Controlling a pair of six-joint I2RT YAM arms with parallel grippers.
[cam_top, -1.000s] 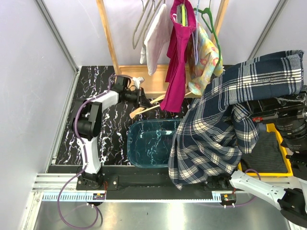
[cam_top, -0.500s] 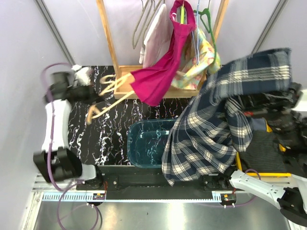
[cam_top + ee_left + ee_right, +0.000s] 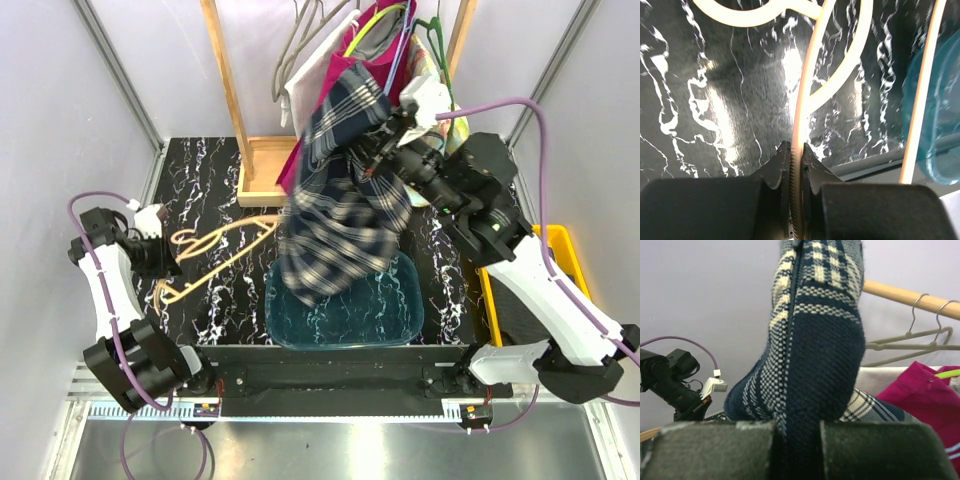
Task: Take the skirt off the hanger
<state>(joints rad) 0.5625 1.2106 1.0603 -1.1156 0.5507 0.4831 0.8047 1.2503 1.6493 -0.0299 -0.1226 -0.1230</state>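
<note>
1. Table [image 3: 210, 190]: black marbled top. It carries the rack at the back and the tub at the front centre.

2. Garment rack [image 3: 224, 80]: wooden frame, hung with a magenta garment [image 3: 345, 45] and wire hangers.

3. Skirt [image 3: 340, 200]: navy and cream plaid. It is held aloft at its upper edge, just in front of the rack, and drapes down with its hem over the tub. It is off the hanger, so the removal looks done and only the set-down remains.

4. Tub [image 3: 300, 325]: translucent blue, sitting under the skirt's hem.

5. Hanger [image 3: 805, 85]: pale and bare, held over the left part of the table.

6. Right end effector [image 3: 797, 430]: clamped on a thick fold of the skirt, raised near the rack.

7. Left end effector [image 3: 796, 155]: pinched tight on one thin bar of the hanger.

Hazards, as judged:
- The skirt's top edge is close to the hung garments and hooks. A careless sweep could snag it or drag a neighbour off the rail.
- The grip is on bunched cloth only, so the weight below may pull it free early.
- A hem dropped off-centre would spill over the tub rim.
- The hanger may pivot in its narrow pinch.
</note>
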